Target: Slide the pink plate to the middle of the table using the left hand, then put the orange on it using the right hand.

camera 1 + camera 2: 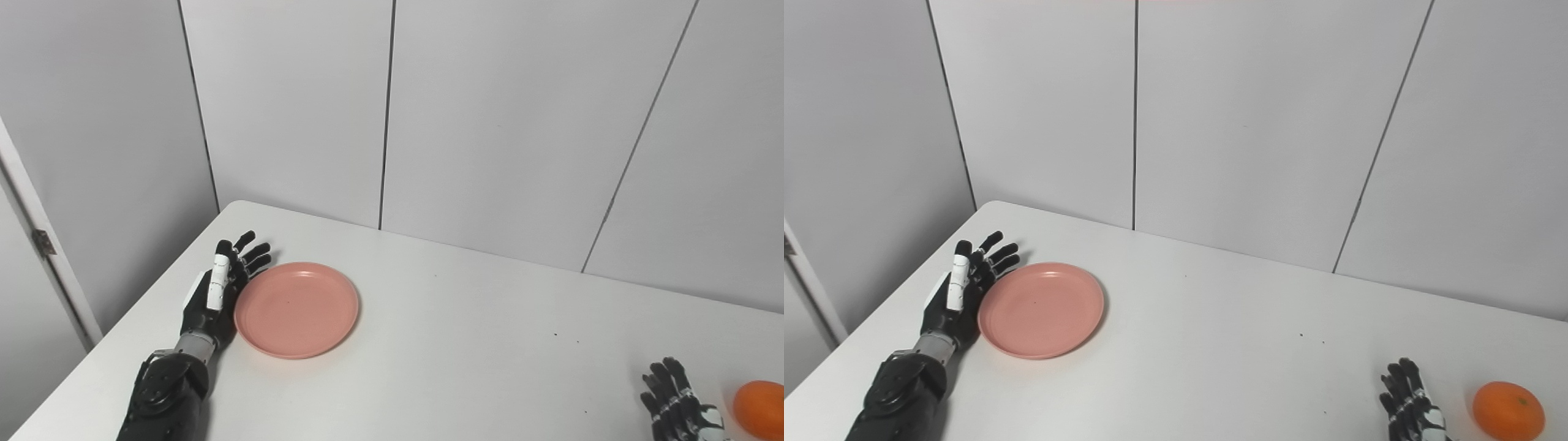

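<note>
Your left arm [162, 392] comes in from the bottom left corner and runs forward, dark forearm low, the metal wrist [196, 344] just behind the hand. Your left hand [211, 297] stands on its edge, palm turned toward the right, fingers [252, 250] stretched forward and spread a little apart, holding nothing. A white segment runs along the uppermost digit.

Your right hand [1412, 401] shows only partly at the bottom edge on the right side; its arm is out of view. Its dark fingers [1402, 373] point forward and up, set apart, with nothing between them. A white part of the palm shows at the very bottom.
</note>
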{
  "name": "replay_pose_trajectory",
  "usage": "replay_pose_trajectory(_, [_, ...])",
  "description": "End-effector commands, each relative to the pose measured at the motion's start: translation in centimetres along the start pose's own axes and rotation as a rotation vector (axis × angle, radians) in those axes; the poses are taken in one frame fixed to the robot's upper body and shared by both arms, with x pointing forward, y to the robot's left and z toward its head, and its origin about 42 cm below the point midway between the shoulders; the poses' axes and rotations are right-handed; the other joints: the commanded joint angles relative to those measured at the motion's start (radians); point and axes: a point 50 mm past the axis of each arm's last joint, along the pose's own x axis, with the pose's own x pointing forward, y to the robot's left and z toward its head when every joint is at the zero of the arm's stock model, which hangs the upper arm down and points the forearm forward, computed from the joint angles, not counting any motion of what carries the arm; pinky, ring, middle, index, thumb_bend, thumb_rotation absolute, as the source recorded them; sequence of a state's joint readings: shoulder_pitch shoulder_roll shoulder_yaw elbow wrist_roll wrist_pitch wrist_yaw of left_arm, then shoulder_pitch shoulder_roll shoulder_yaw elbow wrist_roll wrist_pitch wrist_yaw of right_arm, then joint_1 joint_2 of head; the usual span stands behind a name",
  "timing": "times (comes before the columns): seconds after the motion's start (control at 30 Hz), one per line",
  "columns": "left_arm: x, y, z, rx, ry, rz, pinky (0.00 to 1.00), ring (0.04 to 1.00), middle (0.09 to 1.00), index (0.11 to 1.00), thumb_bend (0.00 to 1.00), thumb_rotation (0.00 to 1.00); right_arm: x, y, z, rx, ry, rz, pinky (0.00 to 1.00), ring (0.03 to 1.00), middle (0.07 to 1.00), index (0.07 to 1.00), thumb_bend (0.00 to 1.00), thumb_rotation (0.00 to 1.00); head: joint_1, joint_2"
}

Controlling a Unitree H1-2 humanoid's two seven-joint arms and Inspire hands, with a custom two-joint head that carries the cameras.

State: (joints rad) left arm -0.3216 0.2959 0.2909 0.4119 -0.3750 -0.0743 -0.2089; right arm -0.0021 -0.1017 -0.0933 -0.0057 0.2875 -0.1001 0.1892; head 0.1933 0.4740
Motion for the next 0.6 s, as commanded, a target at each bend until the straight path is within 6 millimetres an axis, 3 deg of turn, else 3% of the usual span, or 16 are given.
replay_pose_trajectory(0.0, [0.1,-0.7,0.4,-0.024,-0.001,-0.021,0.87,0.883,0.849,0.874,0.98,0.93,-3.9,0.1,-4.0,0.052,0.165,-0.046,1.00,0.978,0.960,0.958,0.86,1.00,0.000,0.002])
replay_pose_trajectory(0.17, [0.0,-1.5,0.3,-0.029,0.007,-0.040,0.87,0.871,0.835,0.871,0.93,0.93,-3.9,0.2,-4.0,0.057,0.163,-0.046,1.00,0.977,0.957,0.957,0.85,1.00,-0.005,0.005])
replay_pose_trajectory(0.37, [-0.1,-2.8,0.2,-0.026,0.026,-0.061,0.82,0.856,0.816,0.872,0.97,0.90,-3.9,0.3,-4.0,0.053,0.161,-0.047,1.00,0.970,0.952,0.955,0.85,1.00,-0.007,0.007])
replay_pose_trajectory(0.57, [-0.4,-3.9,0.1,-0.041,0.041,-0.078,0.81,0.863,0.823,0.858,0.95,0.91,-3.9,0.4,-3.9,0.056,0.159,-0.047,1.00,0.968,0.949,0.948,0.86,1.00,-0.012,0.010])
